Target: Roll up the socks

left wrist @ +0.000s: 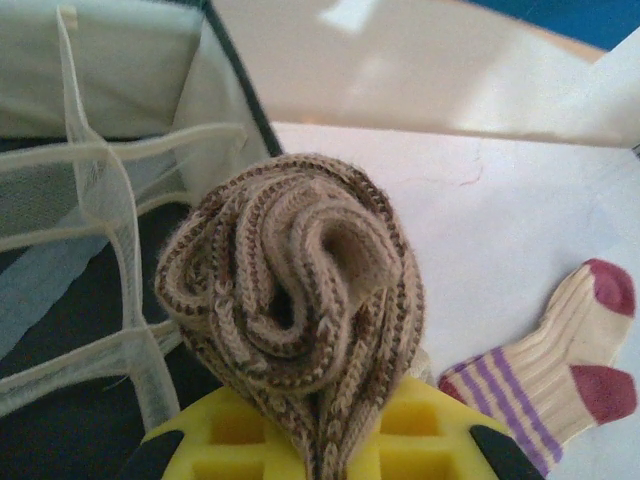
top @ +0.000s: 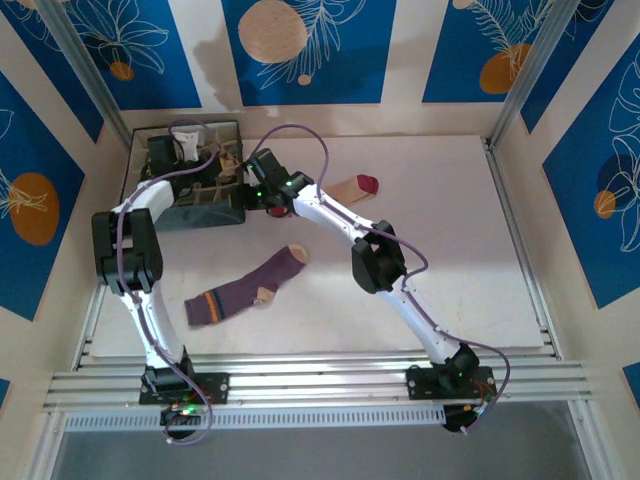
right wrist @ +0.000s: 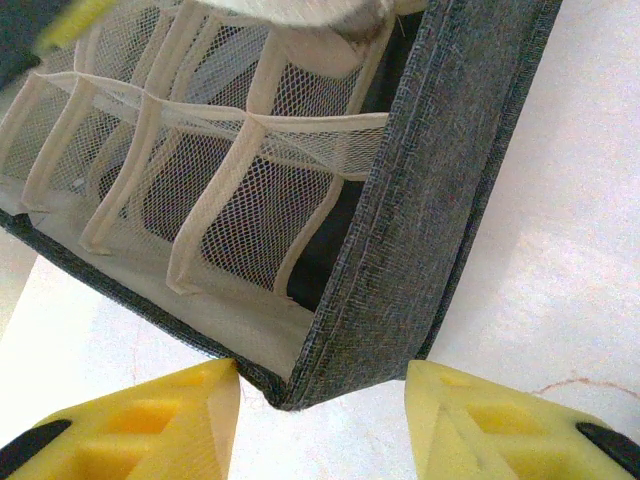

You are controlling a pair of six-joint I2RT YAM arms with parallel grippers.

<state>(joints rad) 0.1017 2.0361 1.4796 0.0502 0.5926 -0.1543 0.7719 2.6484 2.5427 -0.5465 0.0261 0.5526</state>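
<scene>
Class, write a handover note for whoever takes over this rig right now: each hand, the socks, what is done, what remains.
Left hand: shut on the rolled tan-and-brown sock, by the organizer box.
Right hand: open, the box's corner between its fingers.
Purple sock and tan red-toed sock: flat on the table, unrolled.
Done: one sock rolled.
Left: set it down, probably in the box, then roll the other two.
</scene>
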